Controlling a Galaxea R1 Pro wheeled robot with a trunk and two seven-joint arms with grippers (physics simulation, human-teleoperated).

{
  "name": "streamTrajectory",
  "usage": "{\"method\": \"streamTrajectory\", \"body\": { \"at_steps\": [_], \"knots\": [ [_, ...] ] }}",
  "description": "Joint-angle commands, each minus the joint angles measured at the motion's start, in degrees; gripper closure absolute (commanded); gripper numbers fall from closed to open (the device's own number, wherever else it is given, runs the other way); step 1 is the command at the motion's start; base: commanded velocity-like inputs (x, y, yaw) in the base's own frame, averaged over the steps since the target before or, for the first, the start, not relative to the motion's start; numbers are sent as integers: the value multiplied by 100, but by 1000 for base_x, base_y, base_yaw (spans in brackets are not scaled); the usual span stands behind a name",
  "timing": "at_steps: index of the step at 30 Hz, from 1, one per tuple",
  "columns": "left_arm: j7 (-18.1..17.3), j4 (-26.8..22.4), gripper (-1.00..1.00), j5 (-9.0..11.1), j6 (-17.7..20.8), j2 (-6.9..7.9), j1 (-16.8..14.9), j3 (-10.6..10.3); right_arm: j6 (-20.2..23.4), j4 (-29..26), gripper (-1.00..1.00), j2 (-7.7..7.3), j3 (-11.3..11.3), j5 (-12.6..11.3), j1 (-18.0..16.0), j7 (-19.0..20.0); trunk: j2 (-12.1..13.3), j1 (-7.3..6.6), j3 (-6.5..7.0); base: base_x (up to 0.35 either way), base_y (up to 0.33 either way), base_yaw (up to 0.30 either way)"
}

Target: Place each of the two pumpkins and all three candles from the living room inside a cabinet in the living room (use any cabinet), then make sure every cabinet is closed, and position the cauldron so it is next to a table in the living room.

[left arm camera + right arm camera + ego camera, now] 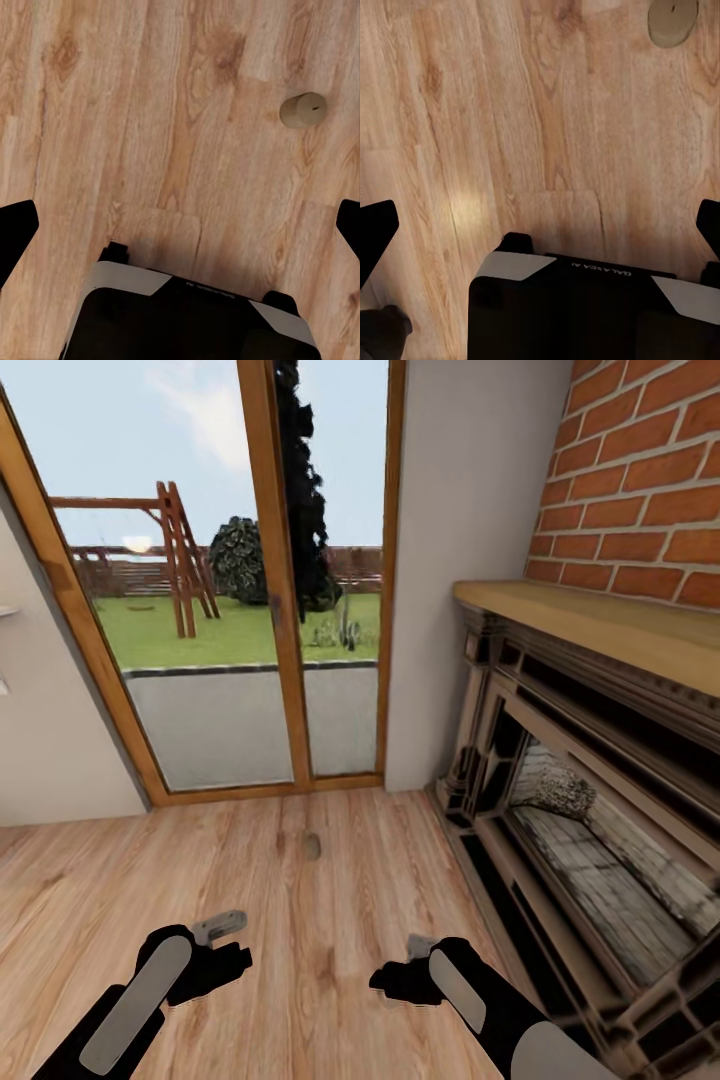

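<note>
Head view shows a plank floor [250,880] running to a glass door [250,590], a brick fireplace [590,780] to its right. One candle [312,847] lies on the floor, in front of the door, ahead of both arms. Left hand [218,950] and right hand [405,970] hang low with fingers spread wide, empty. I judge this the approach to fetch that candle: next, roll closer and lower one hand over it.
</note>
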Motion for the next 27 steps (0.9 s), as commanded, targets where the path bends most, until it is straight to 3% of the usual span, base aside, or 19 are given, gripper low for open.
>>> {"method": "streamTrajectory", "body": {
  "at_steps": [1, 9, 27],
  "knots": [
    [59, -6, -100, 51, 3, 5, -7, -11, 10, -8, -100, -3, 20, -61, -6, -55, -9, 6, -10, 314, 86, 0],
    [59, -6, -100, 51, 3, 13, -7, -4, 10, -8, -100, 3, 20, -63, -6, -54, -9, 6, -10, 269, 86, 0],
    [59, -6, -100, 51, 3, 13, -7, -2, 10, -8, -100, 6, 21, -62, -6, -54, -9, 6, -10, 146, 91, 0]
  ]
}}
